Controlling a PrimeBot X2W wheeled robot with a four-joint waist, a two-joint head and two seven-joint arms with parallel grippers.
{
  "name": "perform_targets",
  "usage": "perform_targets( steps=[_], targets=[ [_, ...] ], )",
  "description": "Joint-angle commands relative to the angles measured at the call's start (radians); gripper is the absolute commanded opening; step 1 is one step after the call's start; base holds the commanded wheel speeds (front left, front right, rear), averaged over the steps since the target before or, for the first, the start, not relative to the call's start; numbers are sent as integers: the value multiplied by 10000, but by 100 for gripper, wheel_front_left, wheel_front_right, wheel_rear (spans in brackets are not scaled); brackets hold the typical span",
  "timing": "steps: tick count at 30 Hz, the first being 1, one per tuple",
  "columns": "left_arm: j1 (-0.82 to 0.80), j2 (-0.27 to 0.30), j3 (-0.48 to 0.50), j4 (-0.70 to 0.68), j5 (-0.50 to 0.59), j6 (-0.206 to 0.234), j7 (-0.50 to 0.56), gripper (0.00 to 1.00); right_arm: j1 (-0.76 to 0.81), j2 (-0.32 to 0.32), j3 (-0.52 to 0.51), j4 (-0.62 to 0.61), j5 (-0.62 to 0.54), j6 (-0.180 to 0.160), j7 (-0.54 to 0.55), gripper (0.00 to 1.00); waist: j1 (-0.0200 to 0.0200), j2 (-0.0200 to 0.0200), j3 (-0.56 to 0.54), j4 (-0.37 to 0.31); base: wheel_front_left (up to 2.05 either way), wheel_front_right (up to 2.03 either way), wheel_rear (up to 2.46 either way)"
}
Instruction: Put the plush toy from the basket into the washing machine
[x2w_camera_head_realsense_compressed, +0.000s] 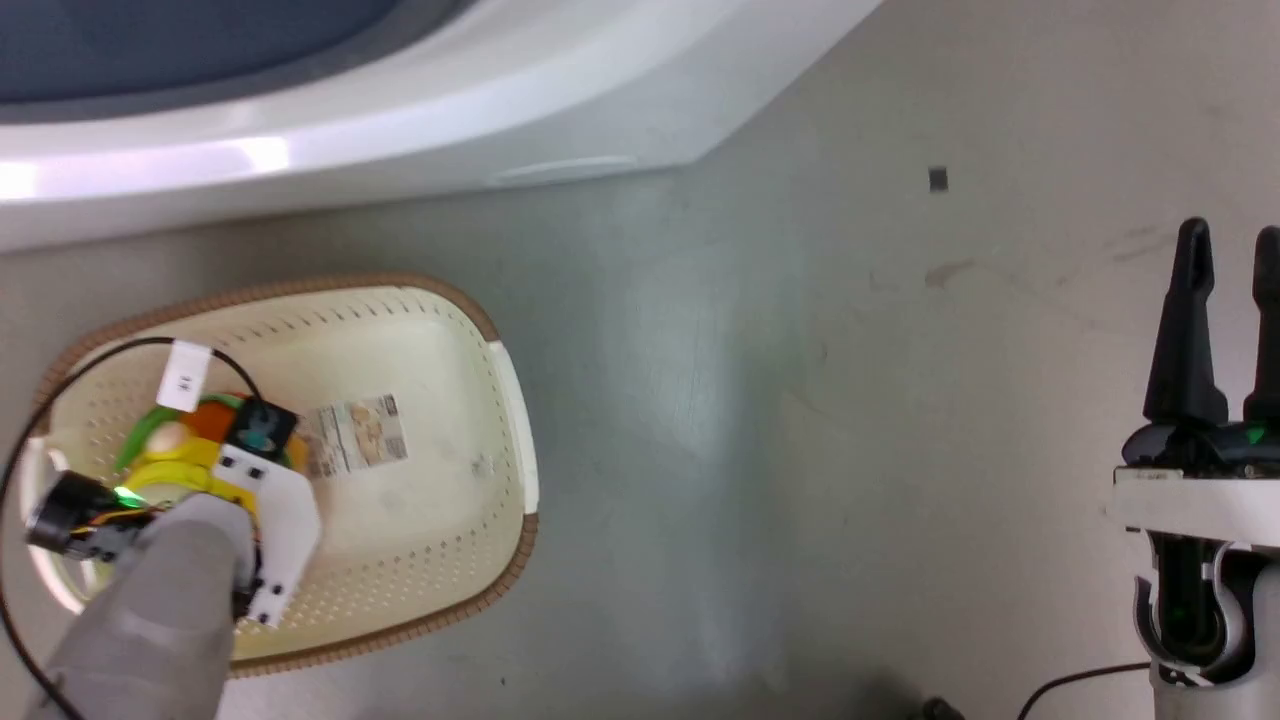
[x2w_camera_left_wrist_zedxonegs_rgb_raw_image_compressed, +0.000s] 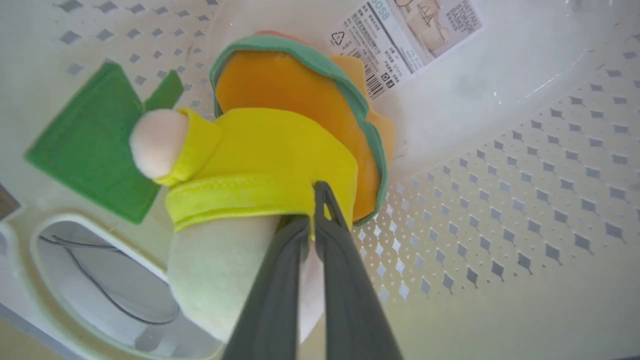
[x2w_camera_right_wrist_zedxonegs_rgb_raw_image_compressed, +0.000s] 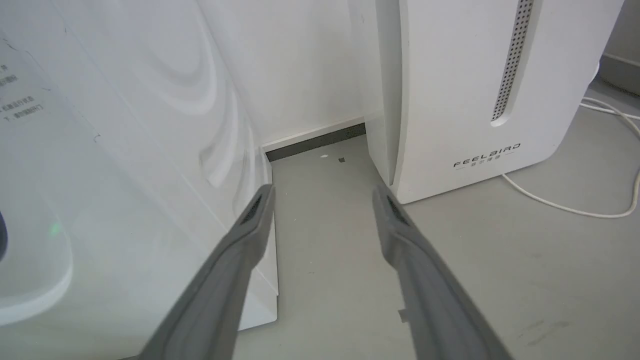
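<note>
Left wrist view — left gripper (x2w_camera_left_wrist_zedxonegs_rgb_raw_image_compressed: 313, 204) nips the soft plush toy (x2w_camera_left_wrist_zedxonegs_rgb_raw_image_compressed: 272, 145), apparently its yellow fold.

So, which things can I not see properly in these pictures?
- Washing machine: in the head view the top edge cuts off its door and drum, so I cannot tell whether it is open or shut.
- Left gripper: in the head view its own wrist hides the fingers.
- Toy: in the left wrist view the gripper covers part of its pale side.
- Label in the basket: in the head view the print is too small to read.
</note>
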Motion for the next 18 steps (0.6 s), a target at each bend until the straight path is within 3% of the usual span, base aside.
perform_targets(
  steps=[1,18],
  targets=[
    [83,-40,-35,20,-40,-45,-55,0,81,-4,-40,31,13,-7,-45,100,-1,0,-342,130,0,0,0],
    [1724,-1244,-347,-45,-648,-753,-2914,0,1840,-4,-425,625,-602,-7,-45,100,-1,0,-3786,1236,0,0,0]
  ],
)
